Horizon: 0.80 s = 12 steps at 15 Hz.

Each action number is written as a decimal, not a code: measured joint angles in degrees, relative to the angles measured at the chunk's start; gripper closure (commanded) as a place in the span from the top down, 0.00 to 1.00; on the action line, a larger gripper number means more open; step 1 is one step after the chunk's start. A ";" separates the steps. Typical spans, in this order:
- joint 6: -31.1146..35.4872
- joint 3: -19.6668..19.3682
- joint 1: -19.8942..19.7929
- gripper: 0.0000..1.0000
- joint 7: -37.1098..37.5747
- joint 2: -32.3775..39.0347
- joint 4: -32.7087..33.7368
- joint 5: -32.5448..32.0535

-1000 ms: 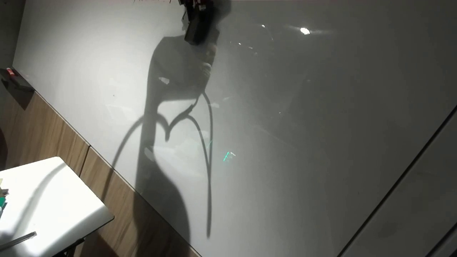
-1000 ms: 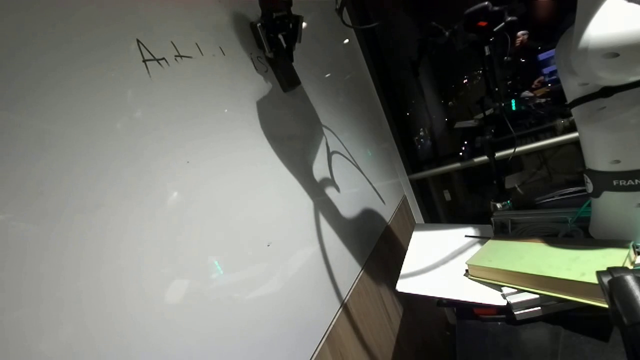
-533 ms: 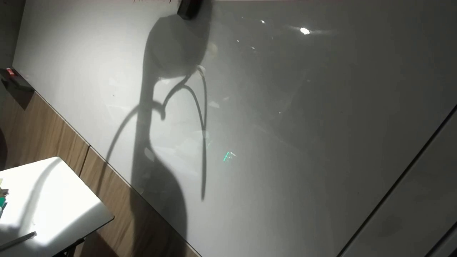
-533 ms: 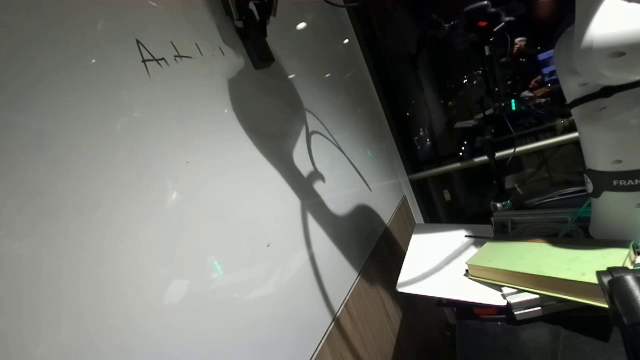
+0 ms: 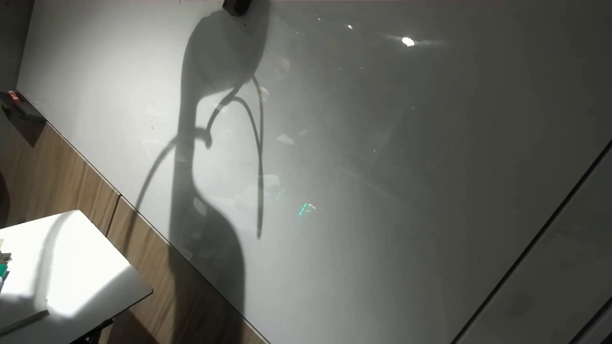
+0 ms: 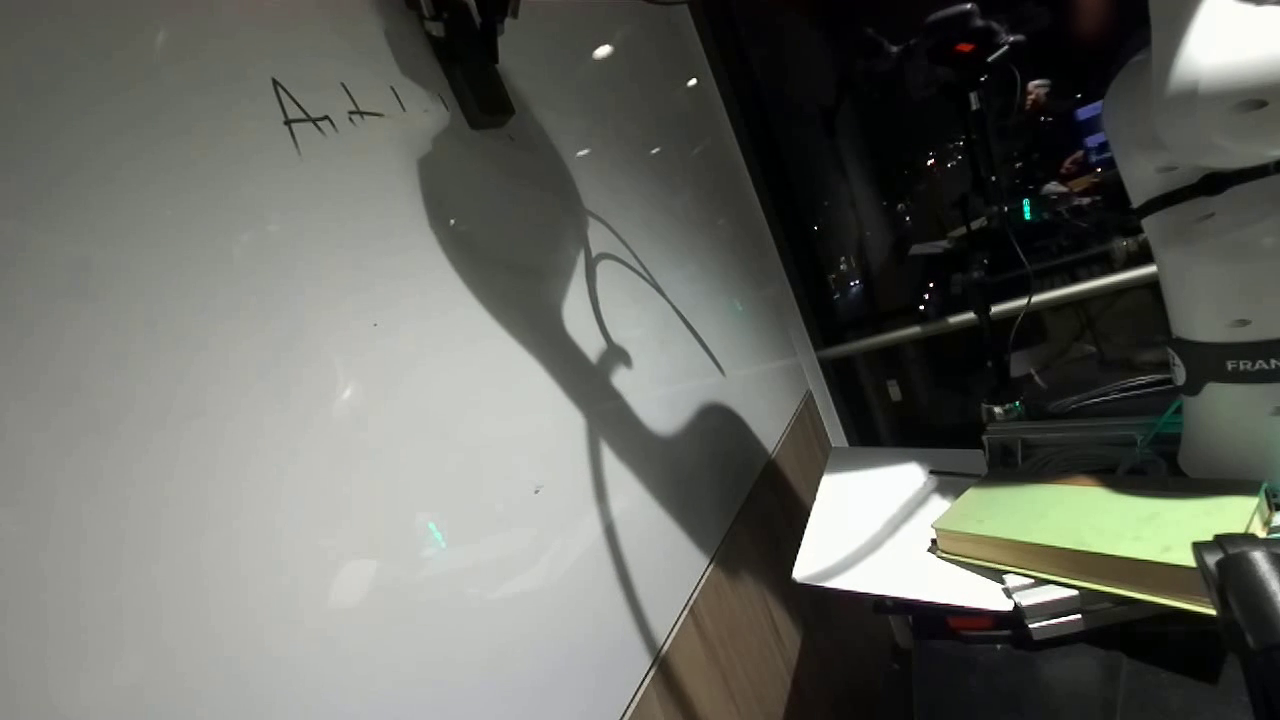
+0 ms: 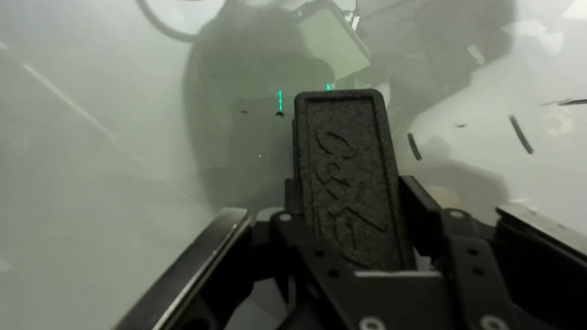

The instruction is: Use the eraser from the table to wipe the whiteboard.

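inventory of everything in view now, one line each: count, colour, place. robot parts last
eraser: 1, dark grey-black, clamped in the gripper
whiteboard: 1, glossy pale grey, filling much of both exterior views
marker strokes: several, black, on the whiteboard
shadow: 1 large, grey, across the whiteboard
wood panels: at least 2, brown, along the whiteboard's edge
table: 1, white, beside the panels
strip: 1, dark, on the table
book: 1, light green, at the table
holder: 1, dark, at the whiteboard's corner
small item: 1, red, on the holder
background otherwise: too dark to list
arm: 1, white, dark bands, in an exterior view
gripper: 1, black, shut on the eraser
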 measured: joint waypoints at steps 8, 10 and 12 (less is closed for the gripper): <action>-0.67 -0.09 1.03 0.29 -1.20 1.27 1.86 2.40; -0.75 -0.06 1.33 0.29 -1.35 1.69 2.42 3.63; 0.90 1.79 3.07 0.29 0.31 2.45 2.27 3.84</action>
